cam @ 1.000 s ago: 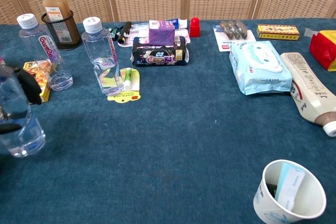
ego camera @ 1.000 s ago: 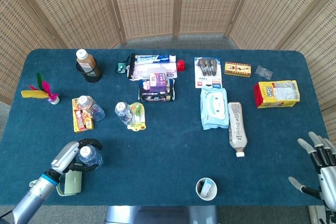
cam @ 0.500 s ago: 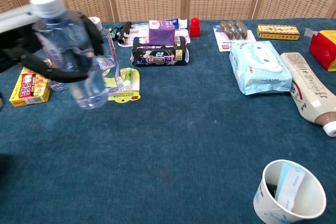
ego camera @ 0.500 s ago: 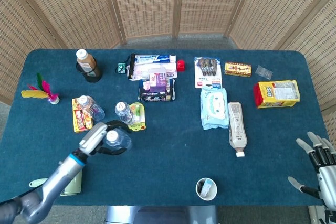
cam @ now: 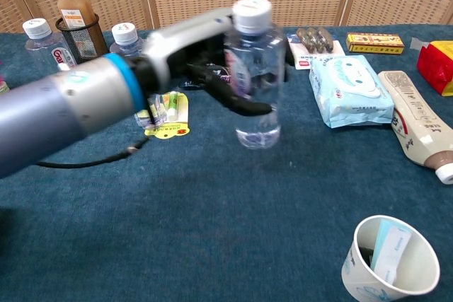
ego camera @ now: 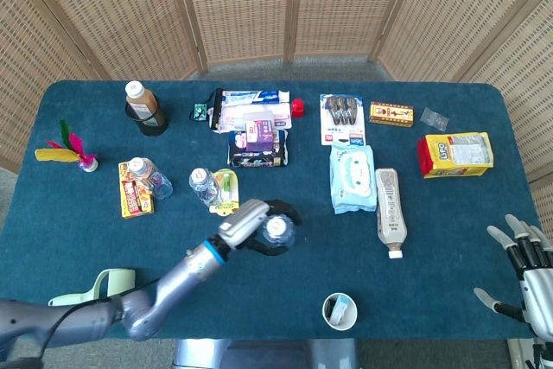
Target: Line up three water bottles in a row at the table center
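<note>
My left hand (ego camera: 256,229) (cam: 216,61) grips a clear water bottle (ego camera: 278,231) (cam: 253,76) with a white cap, held upright near the table's middle; whether its base touches the cloth I cannot tell. A second clear bottle (ego camera: 205,186) (cam: 129,40) stands left of centre beside a yellow-green card, partly hidden behind my arm in the chest view. A third bottle (ego camera: 149,177) (cam: 44,44) with a red label stands further left. My right hand (ego camera: 525,278) hangs off the table's right front corner, fingers spread, holding nothing.
A paper cup (ego camera: 340,311) (cam: 391,259) stands near the front edge. A wipes pack (ego camera: 352,177) and a lying lotion bottle (ego camera: 390,209) lie right of centre. Boxes and packets crowd the back. A brown drink (ego camera: 143,105) sits in a black mesh holder.
My left arm has swept from the front left corner towards the centre, carrying the clear bottle rightwards. The right hand has stayed put.
</note>
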You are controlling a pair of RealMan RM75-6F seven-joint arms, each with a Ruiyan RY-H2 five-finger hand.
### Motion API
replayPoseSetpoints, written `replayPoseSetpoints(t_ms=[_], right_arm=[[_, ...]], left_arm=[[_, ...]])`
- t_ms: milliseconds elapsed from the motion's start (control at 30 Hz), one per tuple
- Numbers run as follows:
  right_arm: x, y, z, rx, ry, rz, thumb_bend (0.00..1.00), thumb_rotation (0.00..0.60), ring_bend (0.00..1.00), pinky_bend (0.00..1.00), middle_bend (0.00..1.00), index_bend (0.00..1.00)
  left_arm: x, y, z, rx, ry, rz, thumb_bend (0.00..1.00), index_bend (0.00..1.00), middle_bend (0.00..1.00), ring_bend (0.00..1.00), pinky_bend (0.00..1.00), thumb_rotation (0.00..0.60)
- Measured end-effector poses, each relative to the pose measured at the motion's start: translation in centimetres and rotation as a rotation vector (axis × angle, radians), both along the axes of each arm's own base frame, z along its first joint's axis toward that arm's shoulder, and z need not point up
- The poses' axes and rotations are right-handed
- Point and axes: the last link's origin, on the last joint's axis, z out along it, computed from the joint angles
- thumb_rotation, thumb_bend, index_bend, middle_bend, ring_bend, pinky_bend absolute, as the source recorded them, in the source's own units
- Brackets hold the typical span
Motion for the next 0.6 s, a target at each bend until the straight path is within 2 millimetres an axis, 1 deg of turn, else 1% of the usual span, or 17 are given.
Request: replayPoseSetpoints(t_ms=[200,267,367,500,533,600], right_arm=[[-0.1,-0.1,0.1,-0.003,-0.001,-0.005,0.00,0.600,0.00,0.00,0.03,0.15],[-0.1,-0.1,0.1,-0.005,-0.004,-0.006,0.00,0.600,0.00,0.00,0.03,0.15],[-0.2,-0.2,0.3,-0.011,-0.008,-0.008,0.00,0.600,0.00,0.00,0.03,0.15],[-0.3,-0.2,0.5,-0.011,-0.015,-0.010,0.00,0.600,0.00,0.00,0.03,0.15],[-0.3,-0.2,0.5,-0.012,-0.015,-0.009,0.00,0.600,0.00,0.00,0.03,0.15],[-0.3,-0.2,0.5,-0.012,-0.015,-0.007,0.00,0.600,0.00,0.00,0.03,0.15]], left_arm=[[3.0,0.8,-3.2,-0.038,0.055,-0.012,0.23,0.39,0.42,0.35,0.36,0.600],[3.8,0.8,-3.9,-0.043,0.067,-0.015,0.23,0.39,0.42,0.35,0.36,0.600],[4.6,0.7,-4.9,-0.045,0.082,-0.017,0.22,0.39,0.42,0.35,0.36,0.600],[5.1,0.5,-5.7,-0.050,0.079,-0.004,0.23,0.39,0.42,0.35,0.35,0.600],[5.1,0.5,-5.7,-0.049,0.076,0.000,0.23,0.38,0.39,0.30,0.32,0.600],[5.0,0.5,-5.6,-0.050,0.072,-0.001,0.23,0.32,0.26,0.17,0.24,0.600]])
